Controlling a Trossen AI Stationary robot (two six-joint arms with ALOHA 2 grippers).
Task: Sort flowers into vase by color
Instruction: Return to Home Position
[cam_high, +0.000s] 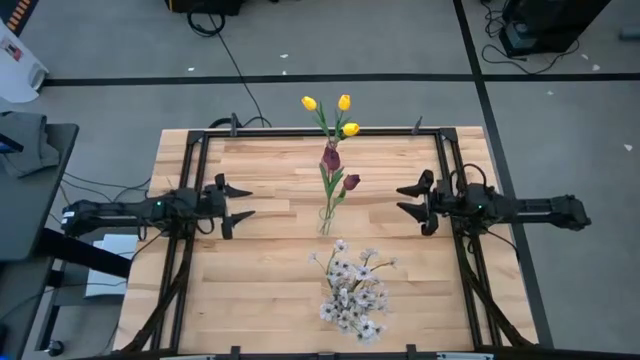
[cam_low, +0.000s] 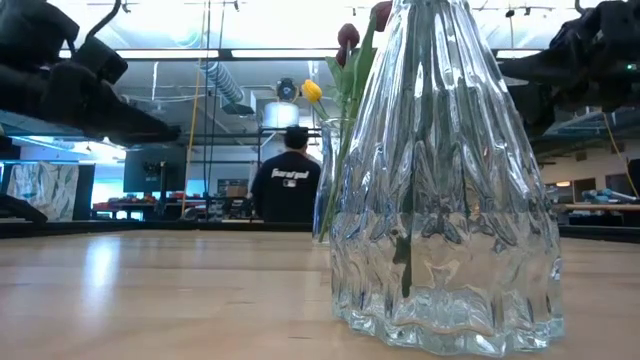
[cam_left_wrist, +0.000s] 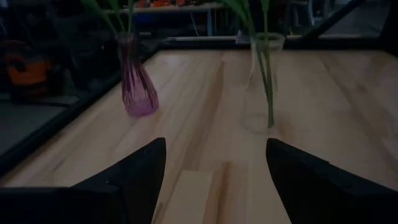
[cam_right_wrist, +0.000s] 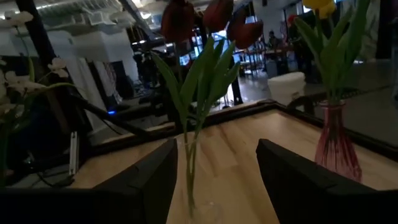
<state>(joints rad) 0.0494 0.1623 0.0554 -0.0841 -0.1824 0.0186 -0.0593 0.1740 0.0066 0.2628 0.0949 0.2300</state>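
Observation:
Three yellow tulips (cam_high: 332, 108) stand in a pink vase (cam_left_wrist: 138, 87) at the table's far edge. Maroon tulips (cam_high: 336, 168) stand with their stems in a clear slender vase (cam_high: 326, 220) at the table's middle. White blossom sprays (cam_high: 355, 292) fill a ribbed clear vase (cam_low: 450, 200) near the near edge. My left gripper (cam_high: 238, 201) hovers open to the left of the middle vase, and my right gripper (cam_high: 410, 200) hovers open to its right. Both point toward it and hold nothing.
A black frame (cam_high: 190, 140) runs round the wooden table's edges. Bare wood lies between each gripper and the middle vase. A person in a dark shirt (cam_low: 287, 180) stands in the room beyond the far edge.

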